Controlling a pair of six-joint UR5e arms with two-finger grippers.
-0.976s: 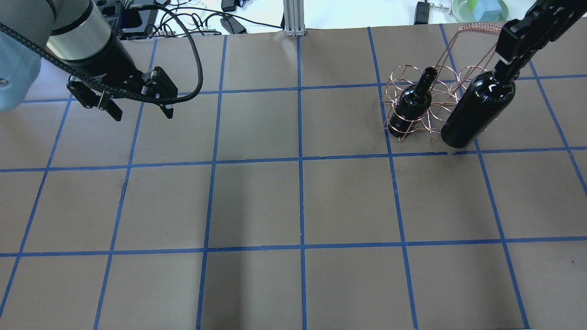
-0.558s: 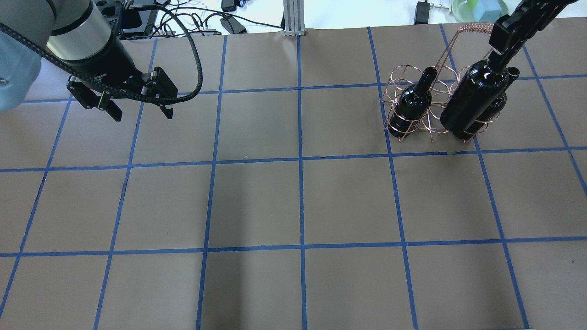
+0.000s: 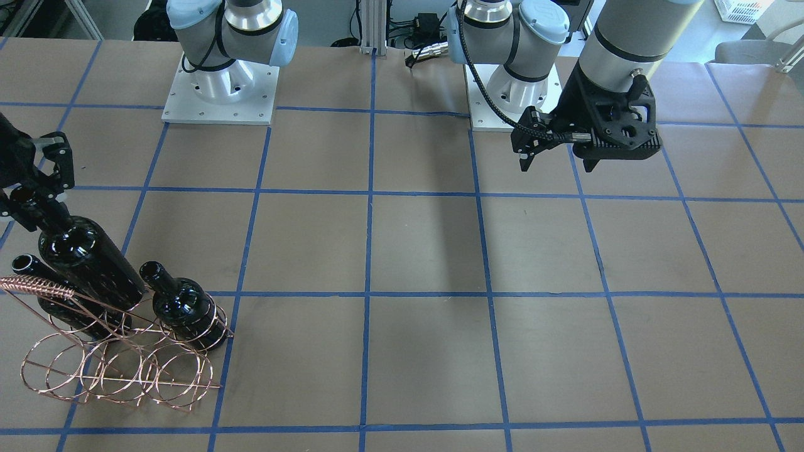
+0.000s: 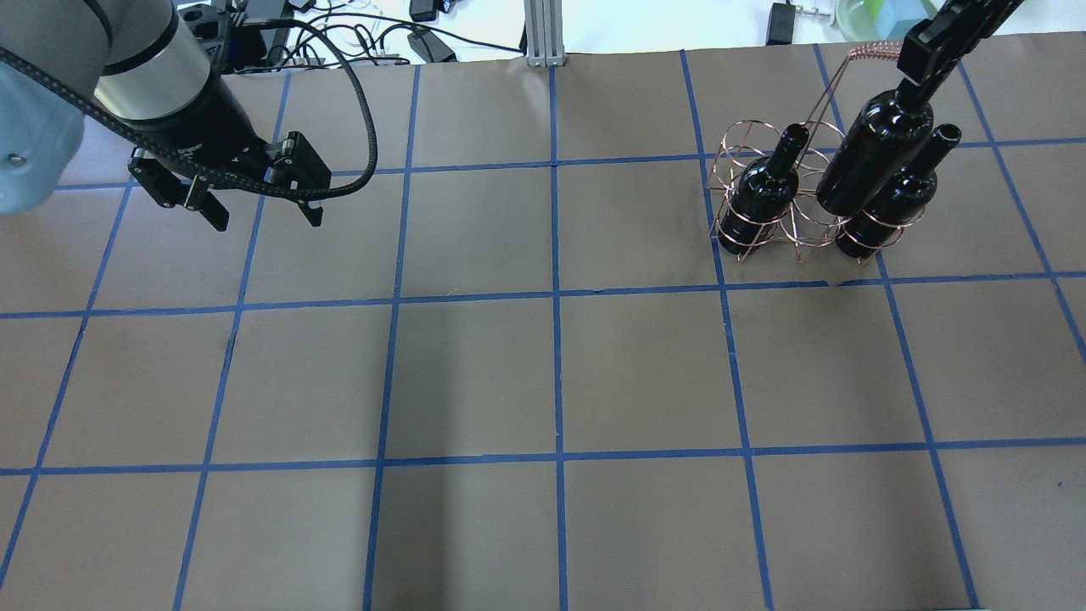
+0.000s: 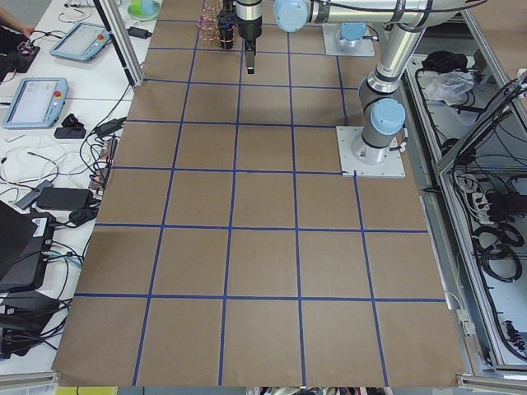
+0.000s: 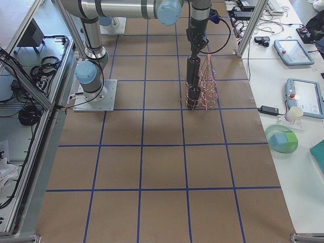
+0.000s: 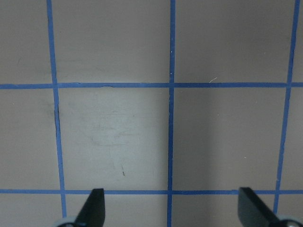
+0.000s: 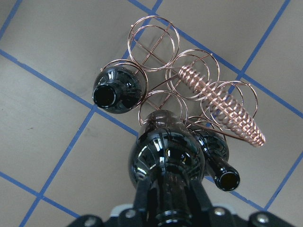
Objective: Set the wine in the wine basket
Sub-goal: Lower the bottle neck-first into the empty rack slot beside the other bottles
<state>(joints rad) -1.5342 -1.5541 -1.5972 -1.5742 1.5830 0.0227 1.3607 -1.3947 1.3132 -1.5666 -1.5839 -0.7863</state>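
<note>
Overhead exterior gives me a brown paper-covered table (image 4: 475, 373) gridded in blue tape (image 4: 556, 339), with cables (image 4: 339, 34) strewn past its far edge. My right gripper (image 4: 918, 81) is clamped on the neck of the wine (image 4: 874, 157), which hangs below it over the wine basket (image 4: 747, 136) — between a seated bottle (image 4: 764, 195) and a second bottle (image 4: 891, 204). The wine is glossy black-green glass, unlabelled. My left gripper (image 4: 259, 208) hovers well apart — jaws spread.
</note>
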